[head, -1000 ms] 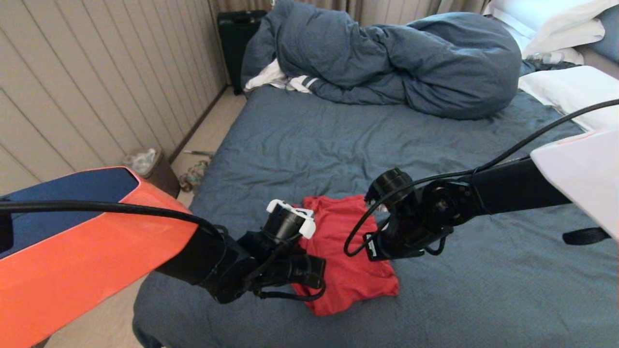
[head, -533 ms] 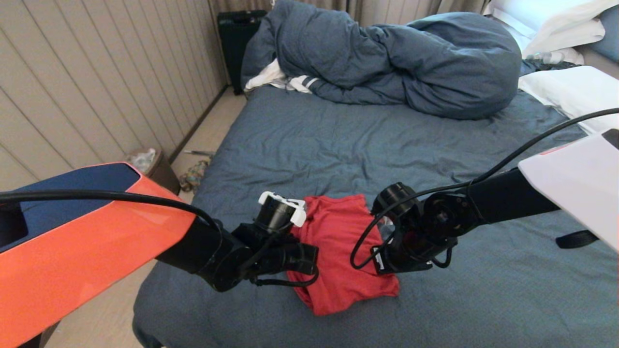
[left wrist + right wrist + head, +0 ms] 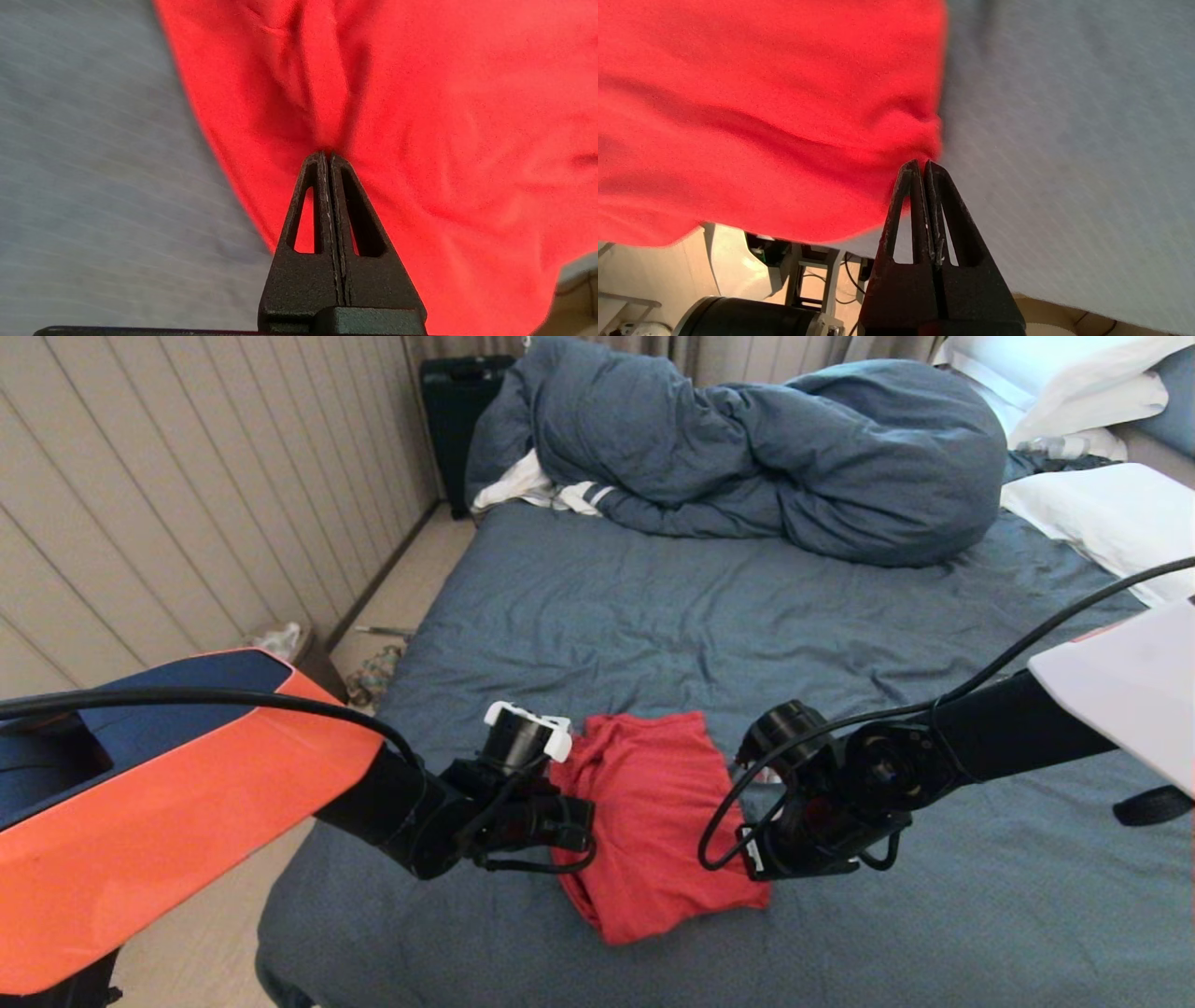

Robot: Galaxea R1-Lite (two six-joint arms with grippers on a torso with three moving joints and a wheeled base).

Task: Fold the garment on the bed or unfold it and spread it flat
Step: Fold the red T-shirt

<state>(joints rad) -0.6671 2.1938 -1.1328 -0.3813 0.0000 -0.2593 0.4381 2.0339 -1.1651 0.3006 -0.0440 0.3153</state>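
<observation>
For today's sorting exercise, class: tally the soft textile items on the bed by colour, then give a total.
Red: 1, the T-shirt
Dark blue-grey: 1, the bunched duvet
White: 3, two pillows and a striped cloth
Total: 5

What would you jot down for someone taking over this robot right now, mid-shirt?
Left claw: shut, tips pinching a ridge of the red T-shirt on its left side.
Right claw: shut, tips at the shirt's right edge; a pinch looks likely, but confirm.
Shirt: bunched into a compact, roughly folded pile near the foot of the bed. No lettering shows.
Elsewhere: duvet heaped at the head end, pillows beside it, apart from the shirt.
Done: both sides gripped or nearly so.
Left: either spread it flat or neaten the fold; it is still wrinkled and lopsided.
</observation>
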